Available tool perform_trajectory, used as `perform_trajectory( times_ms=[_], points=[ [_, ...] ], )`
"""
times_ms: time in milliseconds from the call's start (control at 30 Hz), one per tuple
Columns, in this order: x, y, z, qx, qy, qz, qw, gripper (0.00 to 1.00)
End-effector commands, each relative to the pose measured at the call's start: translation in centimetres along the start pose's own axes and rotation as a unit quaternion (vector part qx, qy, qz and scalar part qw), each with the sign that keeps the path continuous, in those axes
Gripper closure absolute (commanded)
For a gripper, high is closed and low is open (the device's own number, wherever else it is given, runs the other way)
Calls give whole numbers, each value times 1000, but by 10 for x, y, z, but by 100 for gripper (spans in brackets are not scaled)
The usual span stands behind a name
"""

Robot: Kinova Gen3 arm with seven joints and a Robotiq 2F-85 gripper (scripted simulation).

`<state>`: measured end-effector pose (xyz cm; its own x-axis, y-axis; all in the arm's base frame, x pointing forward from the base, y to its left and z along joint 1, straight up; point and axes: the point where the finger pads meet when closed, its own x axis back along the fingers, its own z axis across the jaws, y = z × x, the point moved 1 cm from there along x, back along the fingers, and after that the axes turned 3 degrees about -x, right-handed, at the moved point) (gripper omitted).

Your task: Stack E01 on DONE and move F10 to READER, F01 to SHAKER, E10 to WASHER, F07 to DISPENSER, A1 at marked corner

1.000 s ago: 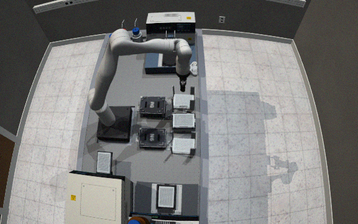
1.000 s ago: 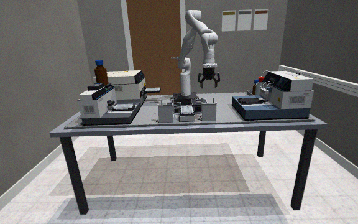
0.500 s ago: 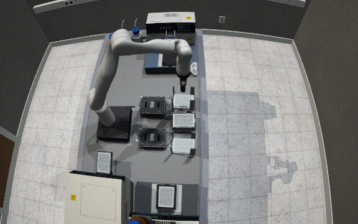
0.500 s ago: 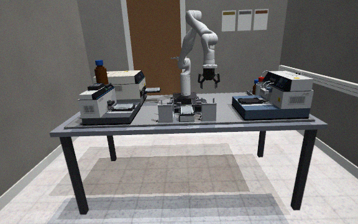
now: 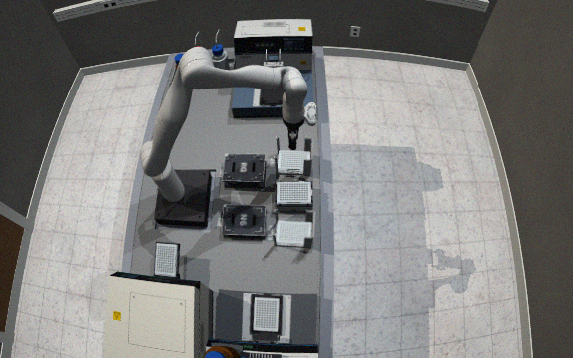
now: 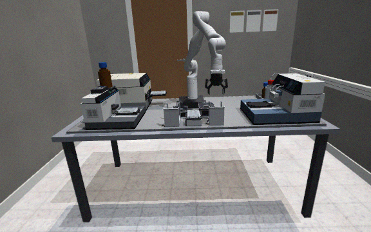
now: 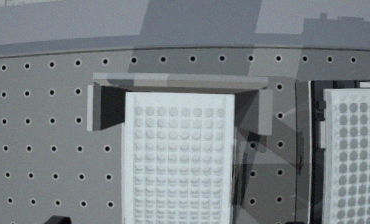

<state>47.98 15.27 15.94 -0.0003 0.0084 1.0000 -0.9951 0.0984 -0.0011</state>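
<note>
My gripper [image 5: 292,143] is open and empty. It hangs well above the deck, over the far end of the IN rack [image 5: 293,162], and it also shows in the exterior view [image 6: 216,86]. The wrist view looks down on the white top plate in the IN rack [image 7: 178,160], deep between the rack walls. A second white plate [image 7: 356,155] lies to its right, on the middle station [image 5: 293,193]. The third rack [image 5: 293,233] holds a white plate. More white plates sit on the reader drawer [image 5: 166,260] and on the near instrument [image 5: 266,314]. My fingertips just show at the bottom edge of the wrist view.
The dark nests RG [image 5: 243,169] and N6 [image 5: 243,220] stand beside the racks, with nothing on them. The blue-based instrument with bottles [image 6: 282,106] is behind my arm, its nest partly hidden. The arm base [image 5: 184,198] stands to the left.
</note>
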Motion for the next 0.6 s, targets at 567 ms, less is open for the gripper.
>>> perform_trajectory(
  times_ms=[567],
  points=[
    [-27,1,-1,0,-3,-1,1000,0]
  ],
)
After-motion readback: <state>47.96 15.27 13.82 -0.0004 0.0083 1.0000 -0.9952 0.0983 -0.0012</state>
